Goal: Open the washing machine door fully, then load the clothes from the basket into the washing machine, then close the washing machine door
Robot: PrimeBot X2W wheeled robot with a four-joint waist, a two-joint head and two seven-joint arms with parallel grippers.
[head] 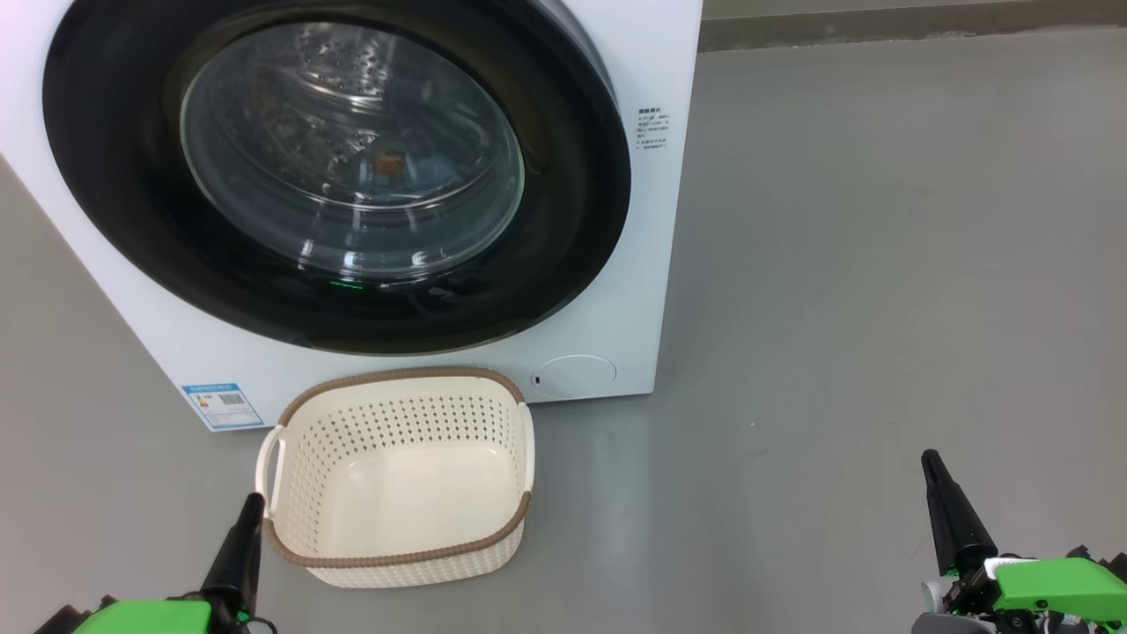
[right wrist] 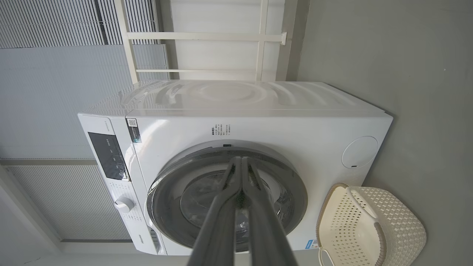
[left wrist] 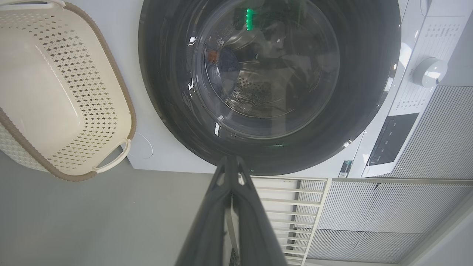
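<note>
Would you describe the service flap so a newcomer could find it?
Find the white washing machine with its round black door. At its front's lower corner, near the cream basket, sits the service flap: a white disc, unlike the blue sticker opposite.

The washing machine [head: 656, 220] is a big white front-loader that stands on the grey floor [head: 880, 264] at the far left. Its door [head: 572, 202], a large round ring of glossy black with a bulging clear glass bowl [head: 352, 150] in the centre, is slightly ajar. Behind the glass the steel drum with small holes is visible. Inside it lies a piece of the clothes [head: 387, 165], bluish with an orange spot, not sharp. The basket [head: 414, 423] stands upright on the floor just in front of the machine, between the blue sticker [head: 222, 405] and the round white flap [head: 574, 375]. It is cream and perforated, with a brown rim and white side handles, and its bottom is bare.
</note>
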